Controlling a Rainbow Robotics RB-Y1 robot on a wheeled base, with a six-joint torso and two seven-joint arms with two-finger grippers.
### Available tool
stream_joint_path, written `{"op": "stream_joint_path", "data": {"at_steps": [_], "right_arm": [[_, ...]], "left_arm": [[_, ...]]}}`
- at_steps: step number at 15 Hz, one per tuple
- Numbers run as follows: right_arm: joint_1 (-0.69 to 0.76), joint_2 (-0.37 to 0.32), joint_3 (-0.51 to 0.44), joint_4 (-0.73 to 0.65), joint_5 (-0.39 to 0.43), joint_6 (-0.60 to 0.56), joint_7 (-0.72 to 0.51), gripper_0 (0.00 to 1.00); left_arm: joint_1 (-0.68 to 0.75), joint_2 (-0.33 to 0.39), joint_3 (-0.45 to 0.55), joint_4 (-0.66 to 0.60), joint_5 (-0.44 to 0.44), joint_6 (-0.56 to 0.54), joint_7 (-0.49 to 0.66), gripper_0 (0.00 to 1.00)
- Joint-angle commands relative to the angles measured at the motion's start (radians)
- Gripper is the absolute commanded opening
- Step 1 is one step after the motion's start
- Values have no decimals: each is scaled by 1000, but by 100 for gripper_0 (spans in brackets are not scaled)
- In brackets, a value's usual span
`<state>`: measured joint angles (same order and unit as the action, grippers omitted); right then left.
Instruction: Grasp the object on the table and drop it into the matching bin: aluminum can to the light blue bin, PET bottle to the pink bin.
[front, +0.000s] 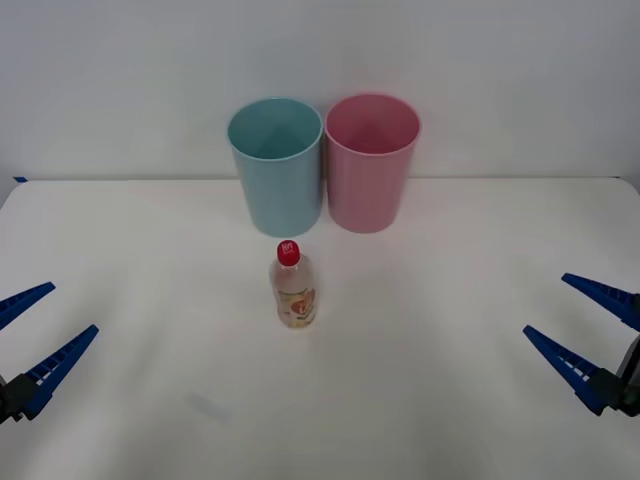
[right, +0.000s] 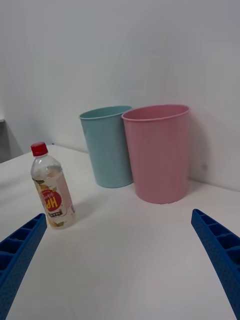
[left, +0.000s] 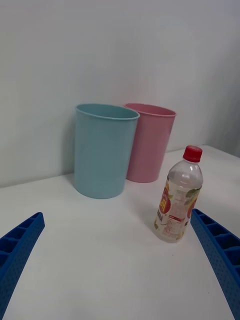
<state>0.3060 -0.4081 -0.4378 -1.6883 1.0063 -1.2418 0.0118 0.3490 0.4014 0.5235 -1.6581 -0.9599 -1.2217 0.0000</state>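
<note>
A small clear PET bottle (front: 293, 286) (right: 52, 192) (left: 178, 194) with a red cap and an orange-yellow-white label stands upright near the middle of the white table (front: 420, 400). Behind it, at the table's back edge, the light blue bin (front: 276, 163) (right: 107, 146) (left: 103, 149) and the pink bin (front: 370, 160) (right: 159, 151) (left: 149, 140) stand side by side, touching or nearly so. My left gripper (front: 37, 332) (left: 117, 265) hovers open at the far left edge. Over at the far right edge my right gripper (front: 585, 328) (right: 117, 260) is open too. Both are far from the bottle.
A plain white wall rises behind the bins. Bare tabletop stretches wide on both sides of the bottle and in front of it.
</note>
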Motion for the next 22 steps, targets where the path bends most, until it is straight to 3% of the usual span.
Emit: {"op": "stream_joint_path", "data": {"at_steps": [1, 9, 16, 22], "right_arm": [[-16, 0, 77, 1, 26, 15, 22, 100], [-44, 0, 255, 2, 64, 134, 215, 100], [-99, 0, 416, 2, 103, 268, 229, 100], [-269, 86, 456, 217, 183, 229, 261, 100]], "left_arm": [[0, 0, 0, 0, 0, 0, 0, 100], [0, 0, 0, 0, 0, 0, 0, 100], [0, 0, 0, 0, 0, 0, 0, 100], [0, 0, 0, 0, 0, 0, 0, 100]]}}
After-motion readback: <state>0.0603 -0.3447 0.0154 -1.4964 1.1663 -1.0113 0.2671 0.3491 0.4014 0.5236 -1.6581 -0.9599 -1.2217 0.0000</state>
